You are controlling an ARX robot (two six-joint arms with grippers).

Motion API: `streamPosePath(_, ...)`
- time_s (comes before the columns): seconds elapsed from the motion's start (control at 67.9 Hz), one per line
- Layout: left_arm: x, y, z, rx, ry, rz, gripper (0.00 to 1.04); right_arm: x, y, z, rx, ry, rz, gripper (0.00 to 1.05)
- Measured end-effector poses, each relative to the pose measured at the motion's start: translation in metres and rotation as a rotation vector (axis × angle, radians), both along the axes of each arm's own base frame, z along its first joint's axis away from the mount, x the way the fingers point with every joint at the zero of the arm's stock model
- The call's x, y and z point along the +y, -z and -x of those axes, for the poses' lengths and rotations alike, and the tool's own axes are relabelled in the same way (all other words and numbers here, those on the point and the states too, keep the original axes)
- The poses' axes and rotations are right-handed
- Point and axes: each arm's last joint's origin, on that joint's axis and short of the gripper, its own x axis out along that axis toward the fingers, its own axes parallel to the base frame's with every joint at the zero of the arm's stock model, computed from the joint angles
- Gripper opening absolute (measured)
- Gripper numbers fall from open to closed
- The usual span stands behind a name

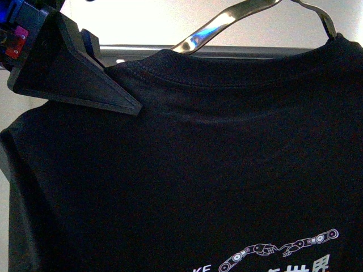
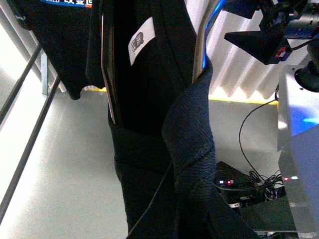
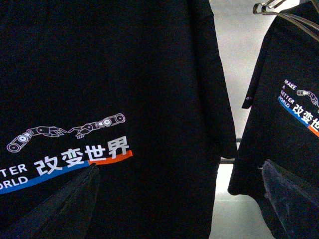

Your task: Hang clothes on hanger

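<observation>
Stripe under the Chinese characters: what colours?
Blue then orange stripe; right wrist view shows it best.

Front camera faces the black T-shirt [image 1: 187, 170] close up; the right wrist camera shares its print [image 1: 283, 252], at 8 o'clock; the left wrist camera hugs the collar [image 2: 192, 134].

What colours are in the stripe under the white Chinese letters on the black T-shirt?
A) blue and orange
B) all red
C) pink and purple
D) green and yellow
A: in the right wrist view, the stripe under the white Chinese characters on the black short-sleeved T-shirt is blue for most of its length and orange at one end.
</observation>
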Motion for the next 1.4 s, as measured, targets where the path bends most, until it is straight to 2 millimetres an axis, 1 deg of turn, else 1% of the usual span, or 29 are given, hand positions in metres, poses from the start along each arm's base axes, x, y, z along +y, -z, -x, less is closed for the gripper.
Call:
streamPosePath(0.457,0.000,-0.001,0.000,-0.009,0.000,0.000,0.05,0.000,0.000,0.000,0.000,0.000,0.000,0.97)
streamPosePath(0.53,0.001,-0.001,0.000,-0.009,-0.001,0.000,0.05,-0.002,-0.002,-0.002,-0.007,-0.117,0.035,0.97)
streamPosePath(0.545,0.001,-0.001,0.000,-0.009,-0.001,0.000,0.05,-0.004,-0.004,-0.003,-0.016,-0.162,0.059,0.97)
streamPosePath(0.575,0.001,-0.001,0.000,-0.009,-0.002,0.000,0.05,-0.008,-0.008,-0.005,-0.030,-0.197,0.073,0.97)
streamPosePath(0.604,0.001,-0.001,0.000,-0.009,-0.002,-0.001,0.05,-0.013,-0.014,-0.006,-0.049,-0.219,0.087,0.97)
streamPosePath(0.619,0.001,-0.001,0.000,-0.009,-0.002,-0.001,0.05,-0.018,-0.021,-0.007,-0.071,-0.228,0.106,0.97)
streamPosePath(0.678,0.000,-0.001,0.000,-0.010,0.000,0.000,0.05,-0.031,-0.036,-0.010,-0.115,-0.228,0.155,0.97)
streamPosePath(0.692,0.000,-0.001,0.000,-0.011,0.000,0.000,0.05,-0.038,-0.045,-0.010,-0.135,-0.223,0.182,0.97)
streamPosePath(0.707,0.000,-0.001,0.000,-0.010,0.001,0.000,0.05,-0.042,-0.049,-0.011,-0.144,-0.221,0.196,0.97)
streamPosePath(0.751,0.000,-0.001,0.000,-0.010,0.000,0.000,0.05,-0.065,-0.076,-0.016,-0.191,-0.203,0.302,0.97)
streamPosePath(0.84,0.002,-0.001,0.000,-0.011,-0.005,0.000,0.05,-0.080,-0.094,-0.025,-0.180,-0.246,0.361,0.97)
streamPosePath(0.958,0.002,-0.001,0.000,-0.011,-0.006,-0.001,0.05,-0.093,-0.113,-0.047,-0.109,-0.424,0.387,0.97)
streamPosePath(1.046,0.001,-0.001,0.000,-0.011,-0.002,-0.001,0.05,-0.097,-0.133,-0.062,-0.081,-0.500,0.410,0.97)
streamPosePath(1.076,0.001,-0.001,0.000,-0.011,-0.001,-0.001,0.05,-0.098,-0.143,-0.068,-0.072,-0.530,0.423,0.97)
streamPosePath(1.134,0.001,-0.001,0.000,-0.011,-0.001,0.000,0.05,-0.097,-0.172,-0.083,-0.056,-0.581,0.471,0.97)
streamPosePath(1.223,0.001,-0.001,0.000,-0.013,-0.001,0.000,0.05,-0.092,-0.197,-0.096,-0.057,-0.619,0.530,0.97)
streamPosePath(1.326,0.001,-0.001,0.000,-0.013,-0.001,0.000,0.05,-0.082,-0.220,-0.108,-0.069,-0.668,0.603,0.97)
streamPosePath(1.4,0.001,-0.001,0.000,-0.013,-0.001,0.000,0.05,-0.074,-0.230,-0.114,-0.068,-0.709,0.645,0.97)
